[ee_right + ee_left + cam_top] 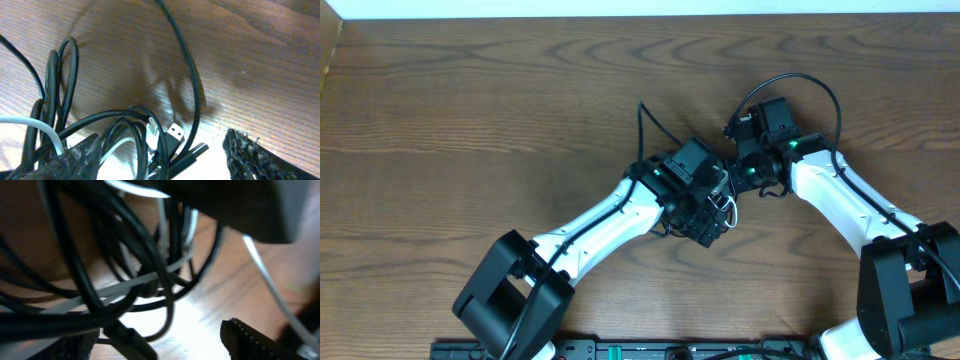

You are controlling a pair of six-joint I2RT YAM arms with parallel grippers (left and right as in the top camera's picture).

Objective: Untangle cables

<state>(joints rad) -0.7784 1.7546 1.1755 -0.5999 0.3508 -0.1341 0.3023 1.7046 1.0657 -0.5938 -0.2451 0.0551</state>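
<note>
**Overhead.** Two white-and-black arms meet at the middle of the brown wood-grain table (470, 100). The left gripper (710, 215) and the right gripper (745, 178) stand close together. A small loop of the short white cord (728, 208) shows just beside the left gripper. The rest of the tangle is hidden under the two heads. Jaw opening cannot be judged from this view.

**Left wrist.** The picture is blurred and very near. The left gripper (155, 337) has its ribbed fingers (250, 340) set wide apart at the lower corners, pinching nothing. Loops of the thin black cable (145, 245) cross directly ahead of it, with the white cord (125, 287) threaded through them, over the table.

**Right wrist.** The right gripper (160, 145) also stands wide open, with nothing clamped. The tangle lies on the table between and in front of its fingers (250, 150). The black cable (190, 75) runs in several loops, one strand arcing far up the table. The white cord (30, 122) curves in from the left. A silver-tipped black plug (175, 132) rests between the fingers.
</note>
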